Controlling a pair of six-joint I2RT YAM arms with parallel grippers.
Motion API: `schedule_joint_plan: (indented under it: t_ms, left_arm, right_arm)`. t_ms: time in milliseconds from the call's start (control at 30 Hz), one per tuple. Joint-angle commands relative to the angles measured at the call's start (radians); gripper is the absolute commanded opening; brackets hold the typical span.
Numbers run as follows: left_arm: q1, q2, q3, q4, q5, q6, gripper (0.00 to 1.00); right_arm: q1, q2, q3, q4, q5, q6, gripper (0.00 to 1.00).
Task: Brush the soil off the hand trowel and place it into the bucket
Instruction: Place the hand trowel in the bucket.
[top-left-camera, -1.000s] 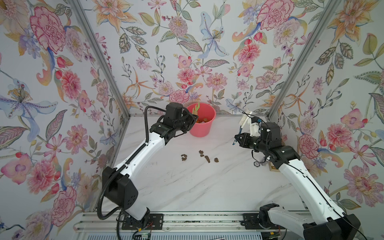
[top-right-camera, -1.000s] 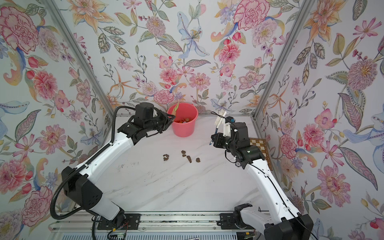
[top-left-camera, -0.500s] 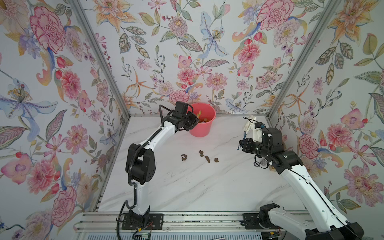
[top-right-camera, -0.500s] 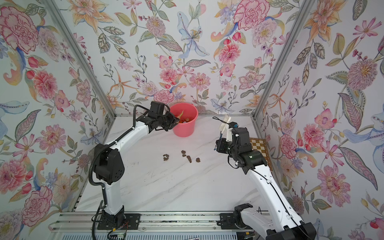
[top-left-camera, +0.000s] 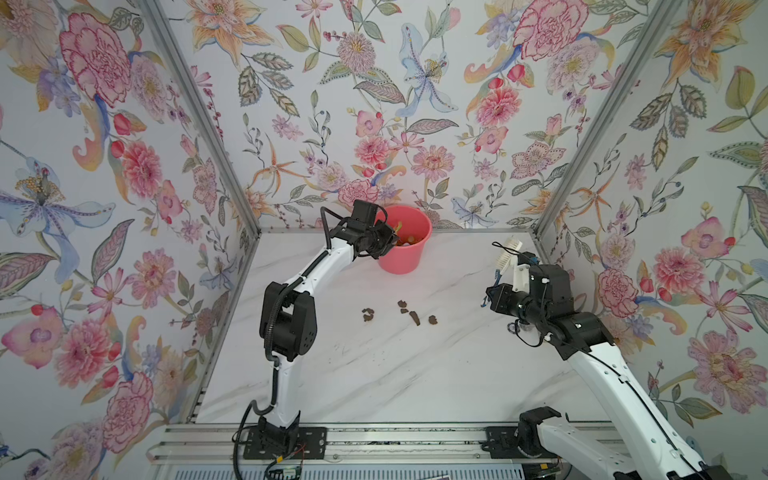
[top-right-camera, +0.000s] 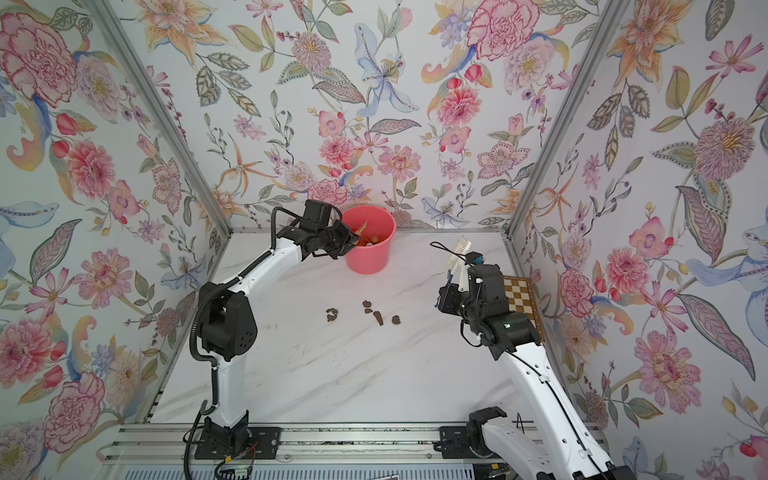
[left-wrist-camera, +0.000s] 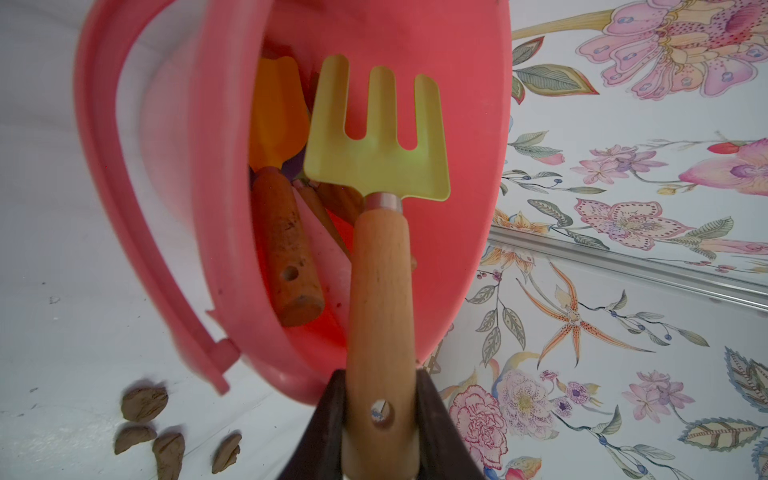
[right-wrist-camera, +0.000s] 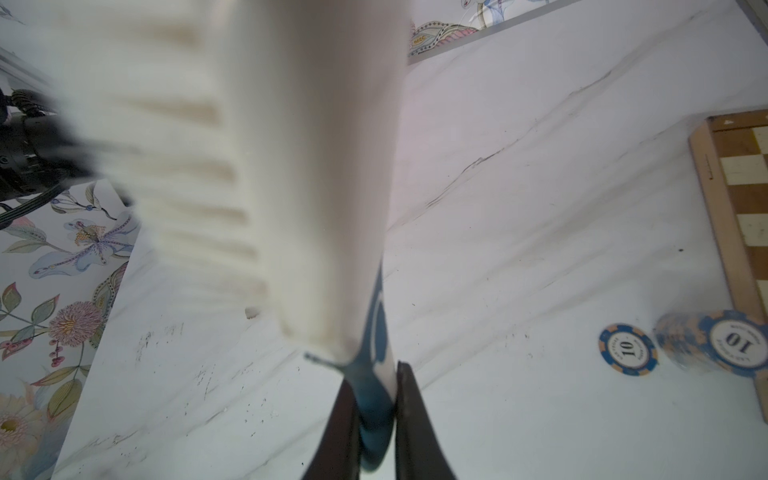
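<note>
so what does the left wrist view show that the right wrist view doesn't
Only left wrist: the left pincer shut on the wooden handle of a yellow-green hand fork, tines pointing into the bucket, an orange tool inside it, soil. Only right wrist: the right pincer shut on the blue handle of a white brush, poker chips, a chessboard. Both: the marble table and floral wall.

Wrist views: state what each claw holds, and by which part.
The left claw grips the yellow hand fork by the end of its wooden handle. The right claw grips the white brush by its blue handle.
</note>
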Motion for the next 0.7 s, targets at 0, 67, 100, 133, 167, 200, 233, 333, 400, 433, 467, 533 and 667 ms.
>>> schedule_joint_plan:
  t_ms: [0, 67, 100, 133, 167, 200, 233, 333, 400, 433, 467, 533, 667]
  left_arm:
    - [0.013, 0.006, -0.022, 0.014, 0.001, 0.017, 0.07]
    - [0.015, 0.008, -0.028, 0.019, 0.002, 0.013, 0.08]
    - [0.016, 0.01, -0.028, 0.022, 0.003, 0.012, 0.09]
    - [0.016, 0.011, -0.027, 0.025, 0.005, 0.01, 0.12]
    - [0.015, 0.017, -0.025, 0.025, 0.009, 0.009, 0.15]
    - [0.015, 0.02, -0.02, 0.025, 0.012, 0.009, 0.16]
    - [0.016, 0.023, -0.017, 0.026, 0.014, 0.01, 0.16]
    - [0.016, 0.029, -0.002, 0.02, 0.014, 0.017, 0.22]
    - [0.016, 0.029, 0.012, 0.012, 0.012, 0.027, 0.29]
    - [0.016, 0.029, 0.02, 0.007, 0.009, 0.033, 0.32]
    - [0.016, 0.028, 0.029, 0.0, 0.008, 0.041, 0.35]
    - [0.016, 0.023, 0.044, -0.012, 0.002, 0.06, 0.42]
    - [0.013, -0.001, 0.064, -0.036, -0.021, 0.106, 0.47]
  right_arm:
    - [-0.012, -0.015, -0.005, -0.002, 0.017, -0.006, 0.04]
    - [-0.014, -0.011, -0.005, -0.006, 0.021, -0.007, 0.04]
    - [-0.015, -0.013, -0.006, -0.007, 0.025, -0.007, 0.04]
    - [-0.017, -0.014, -0.007, -0.007, 0.025, -0.006, 0.04]
    - [-0.019, -0.015, -0.009, -0.007, 0.029, -0.006, 0.04]
    - [-0.021, -0.014, -0.01, -0.008, 0.031, -0.004, 0.04]
    - [-0.023, -0.016, -0.01, -0.007, 0.03, -0.004, 0.04]
    - [-0.026, -0.01, -0.013, -0.008, 0.027, -0.003, 0.04]
    - [-0.027, -0.009, -0.012, -0.008, 0.025, -0.003, 0.04]
    - [-0.026, -0.006, -0.013, -0.007, 0.024, -0.002, 0.04]
    - [-0.027, -0.004, -0.014, -0.007, 0.022, -0.003, 0.04]
    - [-0.028, -0.001, -0.016, -0.006, 0.02, -0.002, 0.04]
    - [-0.028, 0.009, -0.016, -0.005, 0.012, -0.005, 0.04]
